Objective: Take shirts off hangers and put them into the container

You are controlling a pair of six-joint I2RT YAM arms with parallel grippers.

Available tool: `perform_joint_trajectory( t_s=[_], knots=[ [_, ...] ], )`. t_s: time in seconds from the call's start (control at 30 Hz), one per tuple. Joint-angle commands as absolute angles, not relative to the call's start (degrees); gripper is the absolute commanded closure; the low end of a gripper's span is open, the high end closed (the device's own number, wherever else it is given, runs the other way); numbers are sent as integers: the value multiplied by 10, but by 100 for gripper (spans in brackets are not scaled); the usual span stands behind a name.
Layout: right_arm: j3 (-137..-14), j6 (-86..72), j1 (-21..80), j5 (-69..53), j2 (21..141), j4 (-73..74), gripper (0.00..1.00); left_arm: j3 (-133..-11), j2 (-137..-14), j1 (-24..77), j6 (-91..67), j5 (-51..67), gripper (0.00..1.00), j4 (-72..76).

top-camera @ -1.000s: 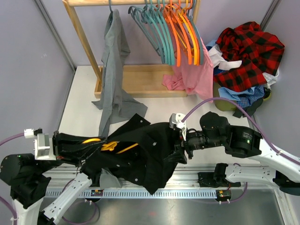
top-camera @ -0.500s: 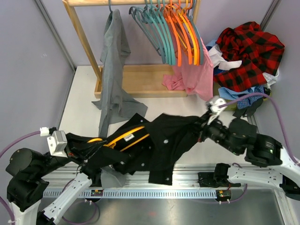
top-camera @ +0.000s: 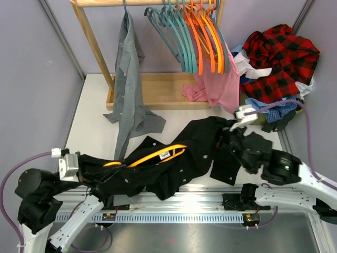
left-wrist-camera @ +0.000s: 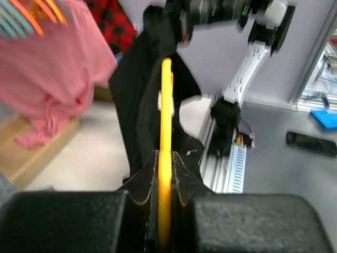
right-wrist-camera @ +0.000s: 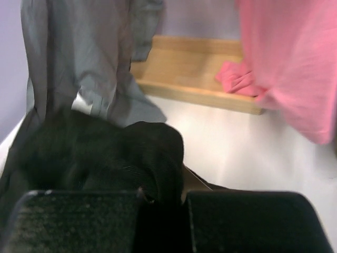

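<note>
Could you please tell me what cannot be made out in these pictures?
Tips of the right gripper: buried in the black shirt, top view; dark blur, right wrist view.
Hook of the orange hanger: partly hidden by the left gripper's fingers, top view.
The hanger in the grey shirt: all but the hook covered, top view.

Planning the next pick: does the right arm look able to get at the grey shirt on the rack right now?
Probably not yet: the right pincer is shut on the black shirt, which lies around the orange hanger gripped by the left pincer. The grey shirt hangs at the rack's left end.
</note>
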State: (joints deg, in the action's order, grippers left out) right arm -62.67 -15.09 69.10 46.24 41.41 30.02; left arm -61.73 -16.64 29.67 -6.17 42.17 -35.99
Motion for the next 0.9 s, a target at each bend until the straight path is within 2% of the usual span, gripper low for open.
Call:
perform_joint_trajectory(
  t_s=[0.0, 0.07, 0.33, 0.53, 0.67, 0.87],
  knots=[
    [-596, -171, 690, 396, 465, 217, 100, -567, -117, 297, -166, 382, 100, -129],
    [-575, -174, 691, 344, 498, 193, 100, -535, -103, 297, -192, 331, 100, -66],
    [-541, -190, 691, 264, 569, 111, 100, -509, -104, 297, -235, 296, 100, 20],
    [-526, -208, 691, 186, 613, 63, 100, -443, -45, 297, -251, 130, 100, 100],
    [-557, -210, 691, 85, 673, 77, 100, -400, -37, 297, -265, -16, 100, 154],
    [-575, -211, 705, 6, 744, 74, 100, -349, -62, 297, -251, -117, 100, 213]
  ],
)
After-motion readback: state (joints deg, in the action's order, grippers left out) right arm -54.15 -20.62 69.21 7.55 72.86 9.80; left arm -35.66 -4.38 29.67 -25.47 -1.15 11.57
